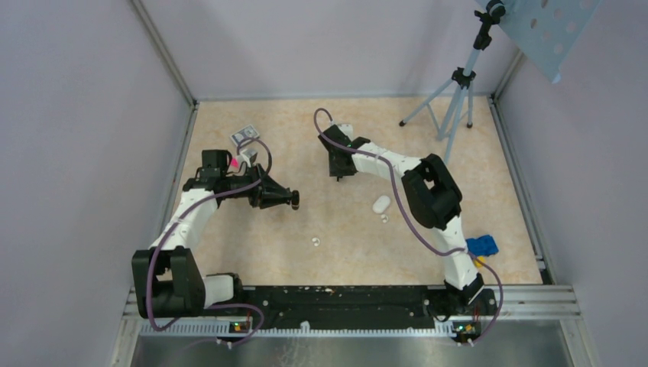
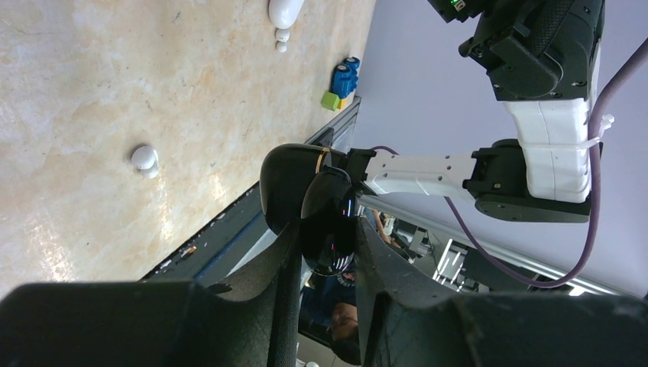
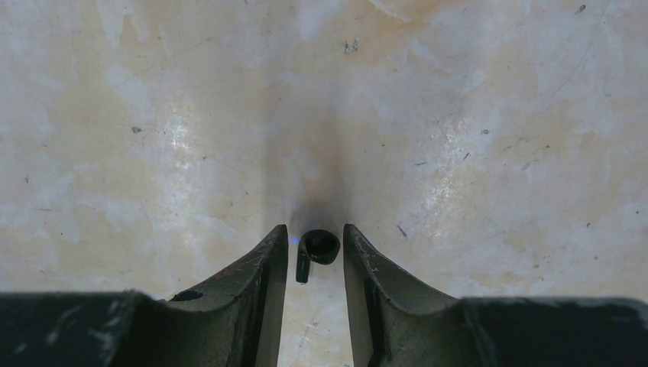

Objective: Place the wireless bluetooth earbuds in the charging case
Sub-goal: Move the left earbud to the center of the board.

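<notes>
Nearest lies one earbud point(image 1: 315, 242), alone; behind it the case point(image 1: 381, 204), with a second bud point(image 1: 384, 219) just beside. The left gripper point(image 2: 327, 237) pinches a glossy black oval point(image 2: 325, 206). The right gripper point(image 3: 313, 231), slightly spread, straddles a black piece point(image 3: 319, 246). The print on the grey box point(image 1: 244, 135) is too small to read.

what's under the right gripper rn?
A small black piece, hooked like a bud with a stem, lies on the table between the right gripper's fingers; jaws stand apart, a gap showing on one side. In the top view the gripper covers it.
</notes>
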You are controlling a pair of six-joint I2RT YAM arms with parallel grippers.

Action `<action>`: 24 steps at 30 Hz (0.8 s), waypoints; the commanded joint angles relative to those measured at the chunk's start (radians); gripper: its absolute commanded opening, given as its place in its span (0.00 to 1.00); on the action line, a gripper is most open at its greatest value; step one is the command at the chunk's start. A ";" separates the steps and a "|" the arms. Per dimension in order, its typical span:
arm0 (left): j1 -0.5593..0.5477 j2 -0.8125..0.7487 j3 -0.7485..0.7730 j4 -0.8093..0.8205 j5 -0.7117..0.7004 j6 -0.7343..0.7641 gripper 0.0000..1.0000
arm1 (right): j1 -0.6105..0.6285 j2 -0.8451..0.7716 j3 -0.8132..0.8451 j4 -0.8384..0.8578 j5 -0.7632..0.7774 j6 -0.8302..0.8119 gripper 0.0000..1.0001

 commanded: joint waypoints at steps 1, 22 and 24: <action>0.005 -0.016 0.004 0.002 0.032 0.027 0.00 | -0.003 0.019 0.013 0.013 0.003 0.017 0.33; 0.005 -0.015 0.002 -0.007 0.020 0.036 0.00 | -0.009 -0.055 -0.053 0.071 -0.047 -0.003 0.13; 0.005 -0.012 -0.005 0.006 0.017 0.033 0.00 | -0.008 -0.098 -0.095 0.107 -0.063 -0.024 0.13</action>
